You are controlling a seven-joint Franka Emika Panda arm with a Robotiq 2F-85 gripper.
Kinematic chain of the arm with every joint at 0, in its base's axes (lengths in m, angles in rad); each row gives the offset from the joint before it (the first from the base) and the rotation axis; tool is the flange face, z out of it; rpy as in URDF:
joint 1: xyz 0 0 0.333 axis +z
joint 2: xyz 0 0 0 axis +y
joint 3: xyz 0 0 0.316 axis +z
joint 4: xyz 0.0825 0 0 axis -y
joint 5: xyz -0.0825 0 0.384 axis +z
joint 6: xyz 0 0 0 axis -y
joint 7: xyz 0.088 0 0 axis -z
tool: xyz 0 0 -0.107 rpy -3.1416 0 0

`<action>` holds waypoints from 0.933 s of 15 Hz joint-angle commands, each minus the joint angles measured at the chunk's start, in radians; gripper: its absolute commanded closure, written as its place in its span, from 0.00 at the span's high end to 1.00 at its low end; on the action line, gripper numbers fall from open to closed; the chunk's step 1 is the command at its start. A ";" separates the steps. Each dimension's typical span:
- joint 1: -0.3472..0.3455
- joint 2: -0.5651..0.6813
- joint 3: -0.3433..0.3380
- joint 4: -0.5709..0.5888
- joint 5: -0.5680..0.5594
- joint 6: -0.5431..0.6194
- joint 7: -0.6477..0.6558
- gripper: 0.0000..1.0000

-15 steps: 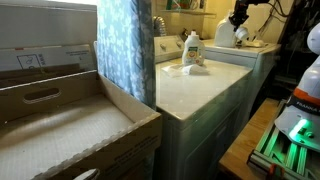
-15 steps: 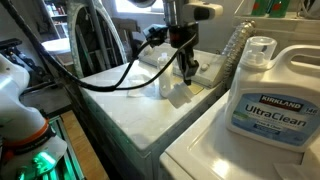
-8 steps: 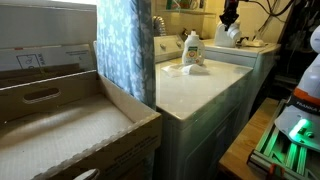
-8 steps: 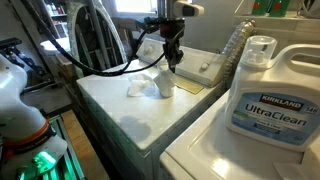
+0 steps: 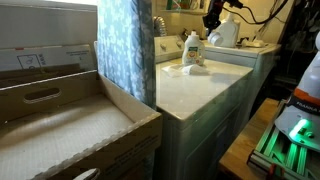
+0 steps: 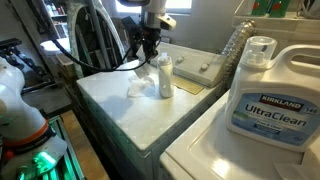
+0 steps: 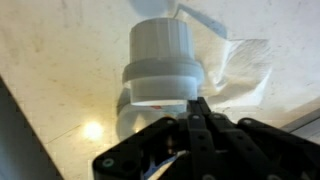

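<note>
A small white uncapped bottle (image 6: 163, 75) stands upright on the white machine top (image 6: 120, 105), with a crumpled white cloth (image 6: 139, 86) against it. My gripper (image 6: 147, 48) hangs shut, holding a white cap, above and just beside them, touching neither. In the wrist view the bottle's round cap (image 7: 160, 62) is held in the closed fingertips (image 7: 200, 108), and the cloth (image 7: 238, 68) spreads out to its right. In an exterior view the gripper (image 5: 212, 18) hovers over the far machine, above the white bundle (image 5: 223, 35).
A big Kirkland UltraClean detergent jug (image 6: 265, 90) (image 5: 192, 50) stands on the neighbouring machine. A clear plastic cap sits on top of it. A blue curtain (image 5: 125, 50), a large cardboard box (image 5: 60, 115) and my green-lit base on a wooden table are nearby.
The shut gripper has sunk a little and drifted sideways across the machine top, to just above the bottle and cloth. The bottle and cloth stay in place.
</note>
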 commanded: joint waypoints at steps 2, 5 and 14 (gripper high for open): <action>0.041 -0.112 0.019 -0.182 0.127 0.087 -0.020 0.00; 0.057 -0.136 0.037 -0.270 0.123 0.266 -0.008 0.00; 0.136 -0.097 0.045 -0.385 0.220 0.567 -0.083 0.15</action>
